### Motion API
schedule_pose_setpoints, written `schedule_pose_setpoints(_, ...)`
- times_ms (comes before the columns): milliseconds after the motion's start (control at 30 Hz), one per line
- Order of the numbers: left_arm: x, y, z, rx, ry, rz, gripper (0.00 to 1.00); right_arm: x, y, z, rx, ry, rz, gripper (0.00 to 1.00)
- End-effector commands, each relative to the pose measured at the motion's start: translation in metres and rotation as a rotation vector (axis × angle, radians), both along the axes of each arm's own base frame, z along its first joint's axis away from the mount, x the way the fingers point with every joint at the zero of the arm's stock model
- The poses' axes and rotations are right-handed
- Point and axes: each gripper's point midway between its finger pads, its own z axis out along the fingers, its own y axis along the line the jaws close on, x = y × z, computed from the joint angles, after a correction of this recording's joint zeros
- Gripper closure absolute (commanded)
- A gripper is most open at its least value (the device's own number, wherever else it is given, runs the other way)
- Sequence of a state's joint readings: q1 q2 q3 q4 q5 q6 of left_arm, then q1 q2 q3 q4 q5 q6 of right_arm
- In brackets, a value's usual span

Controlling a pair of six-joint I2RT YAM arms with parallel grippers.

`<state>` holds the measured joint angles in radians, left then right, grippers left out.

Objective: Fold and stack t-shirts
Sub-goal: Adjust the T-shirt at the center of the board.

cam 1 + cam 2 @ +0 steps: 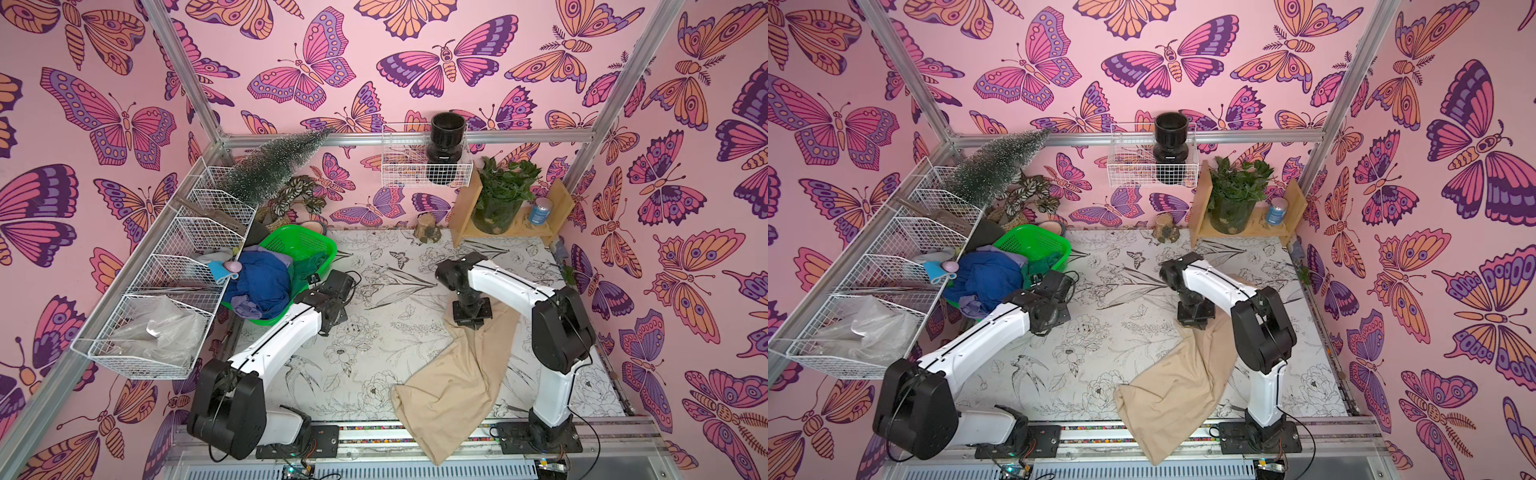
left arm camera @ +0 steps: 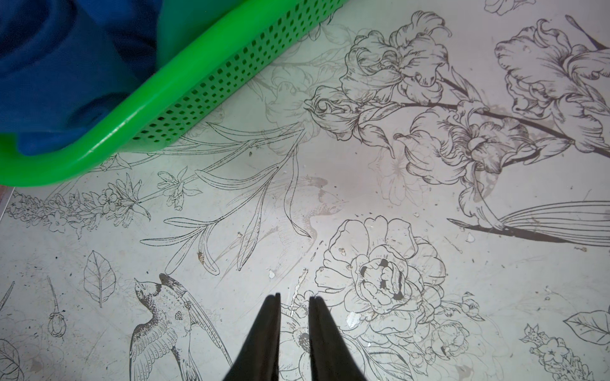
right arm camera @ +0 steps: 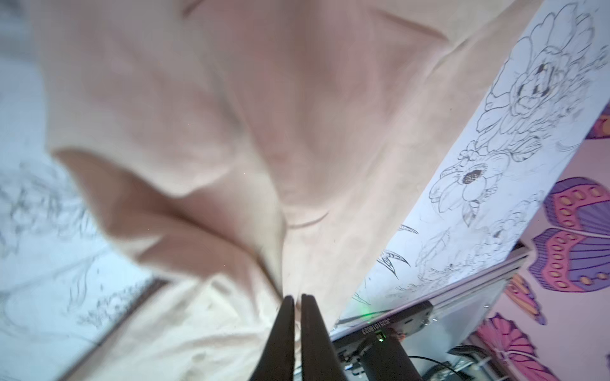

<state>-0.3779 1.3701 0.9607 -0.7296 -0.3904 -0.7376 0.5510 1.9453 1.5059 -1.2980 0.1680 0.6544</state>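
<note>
A beige t-shirt (image 1: 453, 374) (image 1: 1175, 382) hangs in a long fold from my right gripper (image 1: 471, 323) down to the table's front edge, its lower end draped over the front rail. In the right wrist view the right gripper (image 3: 297, 297) is shut on a bunch of that beige cloth (image 3: 264, 115). A royal blue t-shirt (image 1: 262, 278) (image 2: 59, 66) is heaped in the green basket (image 1: 299, 245), with lavender cloth (image 1: 249, 309) and dark green cloth (image 1: 301, 274) beside it. My left gripper (image 2: 294, 298) hovers over bare table next to the basket (image 2: 132, 132), slightly open and empty.
White wire baskets (image 1: 166, 291) line the left wall; a light-blue item with a pink piece (image 1: 222, 270) hangs there. At the back stand a wooden shelf (image 1: 511, 228) with a plant and a can, and a small stump (image 1: 428, 226). A metal rail (image 1: 374, 432) runs along the front.
</note>
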Motion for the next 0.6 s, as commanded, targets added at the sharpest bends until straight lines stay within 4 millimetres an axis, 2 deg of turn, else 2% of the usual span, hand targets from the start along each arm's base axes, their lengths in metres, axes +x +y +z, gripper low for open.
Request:
schedule_pose_setpoints(0,-0.009,0.005,-0.001,0.003,0.003,0.0,0.78,0.015,-0.009,-0.034,0.078,0.064,-0.124,0.92)
schedule_pose_setpoints(133,-0.013,0.007,0.0,0.004,-0.004,0.001,0.79,0.031,-0.02,-0.052,0.083,0.088,-0.183,0.92)
schedule_pose_setpoints(300,-0.017,0.01,0.002,0.008,-0.013,0.002,0.78,0.035,-0.017,-0.069,0.107,0.112,-0.201,0.92)
schedule_pose_setpoints(333,-0.018,0.011,0.001,0.012,-0.01,0.007,0.78,0.037,-0.014,-0.074,0.121,0.121,-0.208,0.92)
schedule_pose_setpoints(400,-0.019,0.014,0.012,0.006,-0.056,0.015,0.78,0.044,-0.006,-0.082,0.147,0.136,-0.215,0.92)
schedule_pose_setpoints(567,-0.018,0.018,0.021,0.024,-0.086,0.014,0.78,0.096,0.032,-0.083,0.27,0.113,-0.216,0.92)
